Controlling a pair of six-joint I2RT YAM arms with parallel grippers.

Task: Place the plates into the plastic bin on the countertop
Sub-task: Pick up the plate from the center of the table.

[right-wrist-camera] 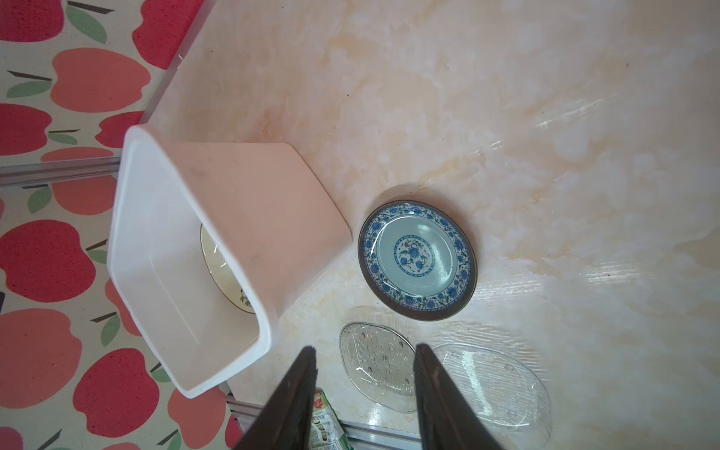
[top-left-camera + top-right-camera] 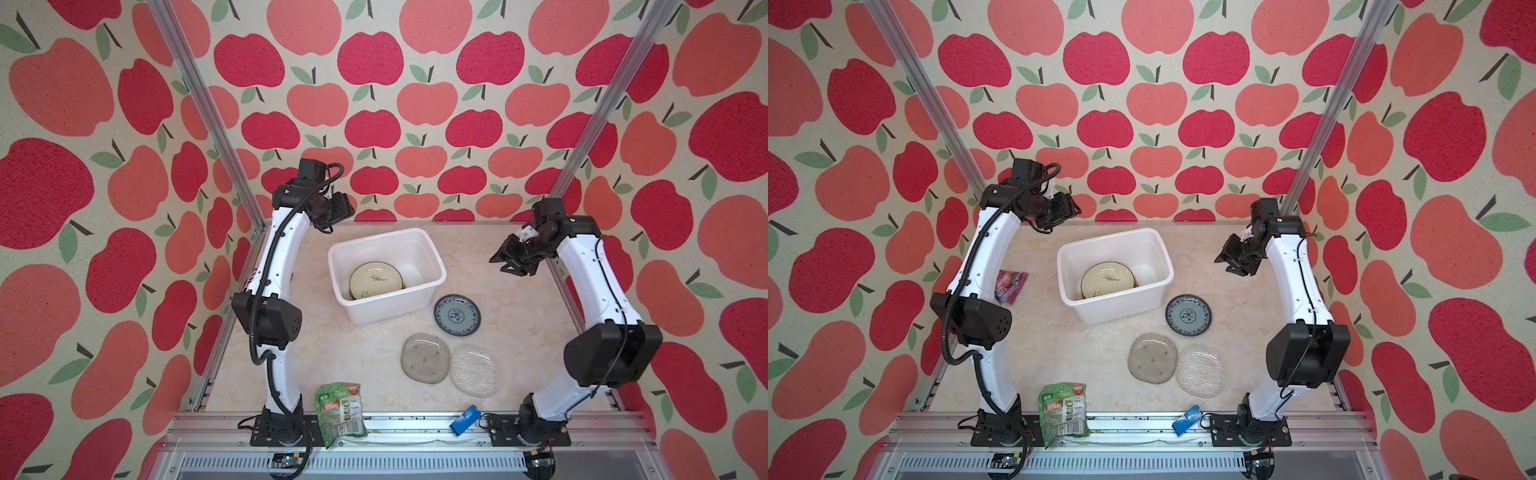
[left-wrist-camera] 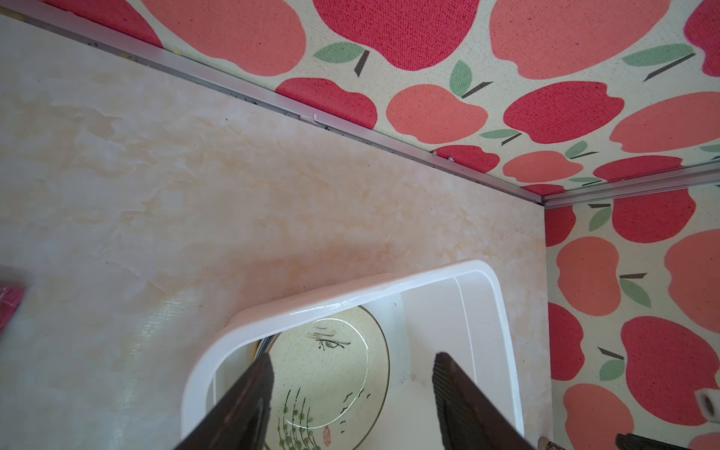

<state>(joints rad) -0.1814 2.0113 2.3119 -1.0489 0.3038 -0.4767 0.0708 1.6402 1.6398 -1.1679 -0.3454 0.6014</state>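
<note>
White translucent rectangular plastic bin (image 2: 390,311) sits on the beige marble-patterned countertop (image 2: 365,374), toward the far middle. Inside it is a round cream plate with dark brush drawings (image 2: 376,280), on top of others. Only thin edge slivers of those show under it, so the stack count can't be told. The near bin wall cuts off the cream plate's front edge in both top views.

Three plates lie on the countertop outside the bin:
- One round blue patterned plate (image 2: 457,314), just beside the bin's near right corner.
- One grey glass plate (image 2: 425,358).
- One clear ribbed glass plate (image 2: 473,370). Its rim meets or overlaps the grey one's, and it is faint against the counter.

One green snack packet (image 2: 340,411) and one small blue object (image 2: 465,419), unclear what, lie at the front rail. One pink packet (image 2: 1011,286) is half hidden behind the left arm.

The left arm is bowed upward. The left gripper (image 3: 352,389) hangs over the bin's far left corner, jaws apart and empty. The right gripper (image 1: 364,385) is raised right of the bin and angled down toward the plates, jaws apart with nothing between them.
</note>
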